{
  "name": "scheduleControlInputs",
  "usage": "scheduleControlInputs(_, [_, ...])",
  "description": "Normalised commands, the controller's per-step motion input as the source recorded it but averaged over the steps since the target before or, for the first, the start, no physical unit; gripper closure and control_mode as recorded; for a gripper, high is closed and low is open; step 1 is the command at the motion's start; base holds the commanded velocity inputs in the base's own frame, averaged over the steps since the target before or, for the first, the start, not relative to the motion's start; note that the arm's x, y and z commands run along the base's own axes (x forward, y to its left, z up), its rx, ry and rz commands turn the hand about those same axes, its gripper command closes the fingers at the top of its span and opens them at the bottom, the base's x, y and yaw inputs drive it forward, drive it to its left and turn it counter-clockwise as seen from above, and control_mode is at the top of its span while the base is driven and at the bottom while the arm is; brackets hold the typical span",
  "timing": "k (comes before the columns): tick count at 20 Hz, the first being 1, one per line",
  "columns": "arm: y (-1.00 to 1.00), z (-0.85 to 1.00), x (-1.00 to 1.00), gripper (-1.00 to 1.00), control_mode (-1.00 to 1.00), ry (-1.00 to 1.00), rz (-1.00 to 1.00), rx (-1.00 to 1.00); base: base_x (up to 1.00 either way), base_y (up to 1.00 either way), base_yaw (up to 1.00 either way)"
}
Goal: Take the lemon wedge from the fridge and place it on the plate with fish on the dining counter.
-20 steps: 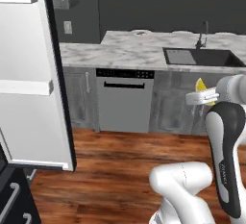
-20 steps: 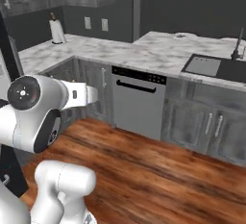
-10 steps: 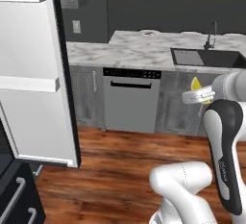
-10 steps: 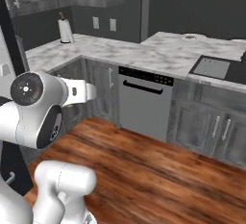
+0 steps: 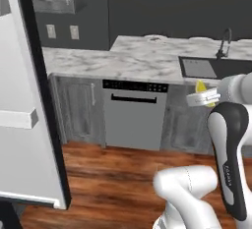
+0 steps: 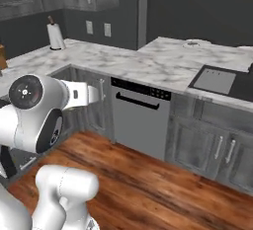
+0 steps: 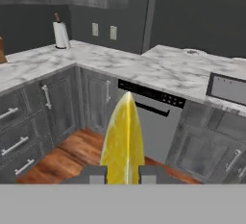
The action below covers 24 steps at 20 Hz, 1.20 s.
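The lemon wedge (image 7: 123,141) is a bright yellow sliver standing upright between the two dark fingertips of my gripper (image 7: 123,176), which is shut on it. In the left base view the lemon wedge (image 5: 200,86) pokes up from the gripper (image 5: 203,98) at the end of the raised arm, in mid air in front of the sink counter. The fridge (image 5: 27,125) shows at the left as an open door, white inside with a black edge. The dining counter is in view, but the plate with fish is not clearly seen.
A marble corner counter (image 5: 128,61) carries a black sink (image 5: 209,67) and faucet (image 5: 224,41), with a dishwasher (image 5: 134,116) and grey cabinets below. A paper towel roll (image 6: 55,35) stands by the back wall. Wood floor (image 6: 163,184) lies open between me and the cabinets.
The whole picture has shifted in both base views, so the base has moved. The lemon wedge stays held in the gripper at the same spot relative to the arm.
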Motion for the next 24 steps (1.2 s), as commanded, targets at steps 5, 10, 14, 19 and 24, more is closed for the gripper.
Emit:
scheduleControlInputs(5, [0.00, 0.00, 0.00, 1.00, 1.00, 0.00, 0.00, 0.00, 1.00, -0.51, 0.06])
scheduleControlInputs(10, [0.00, 0.00, 0.00, 1.00, 1.00, 0.00, 0.00, 0.00, 0.81, -0.87, -0.05])
scheduleControlInputs(14, [0.00, 0.00, 0.00, 1.00, 1.00, 0.00, 0.00, 0.00, -0.18, -1.00, -0.22])
scheduleControlInputs(19, [0.00, 0.00, 0.00, 1.00, 1.00, 0.00, 0.00, 0.00, -0.49, -1.00, -0.29])
scheduleControlInputs(24, [0.00, 0.00, 0.00, 1.00, 1.00, 0.00, 0.00, 0.00, 0.06, -1.00, -0.21])
